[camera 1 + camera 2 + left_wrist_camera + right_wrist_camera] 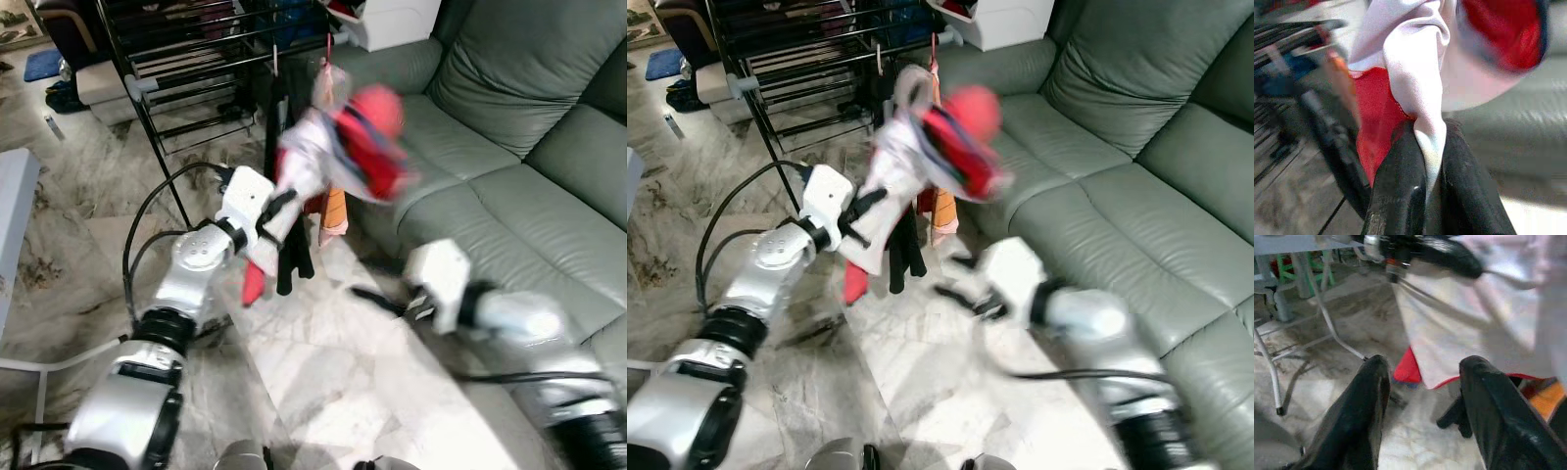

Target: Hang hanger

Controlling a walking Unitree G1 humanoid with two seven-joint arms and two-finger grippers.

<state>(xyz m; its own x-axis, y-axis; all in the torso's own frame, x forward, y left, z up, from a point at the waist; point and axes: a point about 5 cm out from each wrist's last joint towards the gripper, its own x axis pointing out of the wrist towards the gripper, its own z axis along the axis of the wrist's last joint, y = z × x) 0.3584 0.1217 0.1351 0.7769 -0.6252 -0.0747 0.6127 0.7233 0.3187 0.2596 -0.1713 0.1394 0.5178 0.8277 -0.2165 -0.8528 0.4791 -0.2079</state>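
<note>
Hanger not made out for certain: taken to be inside the blurred white-and-red garment (343,147), carried high in the air just in front of the black drying rack (196,44), between the rack and the grey sofa (509,147). Gripped by the left end effector (277,208), fingers (1400,186) pinched narrow on a fold of the white cloth, not, as far as could be seen, on the hanger itself. Was hovering lower and nearer the sofa: the right end effector (377,294), spread wide and holding nothing, with the garment's hem ahead of its fingers (1361,411).

Judged the step in hand: swinging the loose garment out from the rack, towards the right end effector.

- Best done slowly, since much blur suggested a swinging load.
- Worth steadying the bottom of the garment with the right end effector so that it could not twist.
- Needed later, for hanging: a free stretch of rail, beside the black garment (294,264) and the orange cloth (335,211) hanging at the rack's near edge.
- Wise then to lift above the rail, then lower until the weight was taken, and only then open.
- Risk seen: cloth slipping through the pinch, or the hanger sliding out of the garment.
</note>
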